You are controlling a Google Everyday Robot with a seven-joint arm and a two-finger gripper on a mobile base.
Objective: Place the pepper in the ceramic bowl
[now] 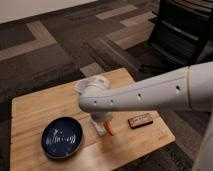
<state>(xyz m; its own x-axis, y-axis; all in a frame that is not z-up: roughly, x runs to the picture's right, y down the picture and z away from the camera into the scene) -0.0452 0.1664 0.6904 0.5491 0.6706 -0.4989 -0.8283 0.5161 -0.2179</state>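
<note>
the gripper [104, 120] hangs below the arm, over the wooden table [30, 110], closed. the pepper [108, 129] is held in it, right of the ceramic bowl [62, 137], positioned for transfer.

Wooden table [35, 110]: bowl [62, 137], bar [140, 120], pincer [105, 120] above.

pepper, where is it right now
The pepper hangs under the gripper near the table's front edge, between the ceramic bowl and the dark bar.
</note>
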